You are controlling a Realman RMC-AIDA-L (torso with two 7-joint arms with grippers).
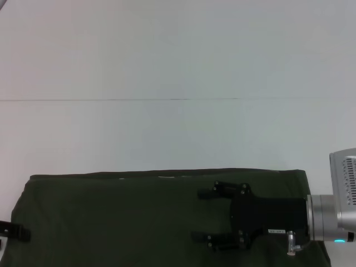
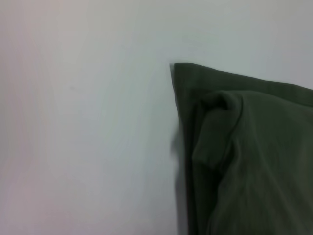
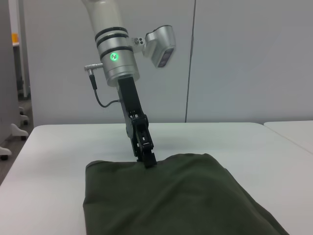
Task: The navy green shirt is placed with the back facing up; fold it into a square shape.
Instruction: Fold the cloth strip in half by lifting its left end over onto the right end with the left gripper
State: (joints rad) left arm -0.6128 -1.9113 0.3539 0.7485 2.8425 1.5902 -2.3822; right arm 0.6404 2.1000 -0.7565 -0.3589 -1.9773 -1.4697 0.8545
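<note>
The navy green shirt [image 1: 122, 222] lies flat along the near edge of the white table, folded into a long band. Its corner with a tucked sleeve shows in the left wrist view [image 2: 254, 156]. My right gripper [image 1: 203, 217] is open and empty, lying level over the shirt's right part with its fingers pointing left. My left gripper [image 1: 14, 231] is at the shirt's left edge. The right wrist view shows the left gripper [image 3: 149, 160] pointing down with its tip at the far edge of the shirt [image 3: 171, 196].
The white table [image 1: 178, 133] stretches beyond the shirt, with a thin seam line [image 1: 167, 100] across it. A second white table [image 3: 293, 129] stands farther off in the right wrist view.
</note>
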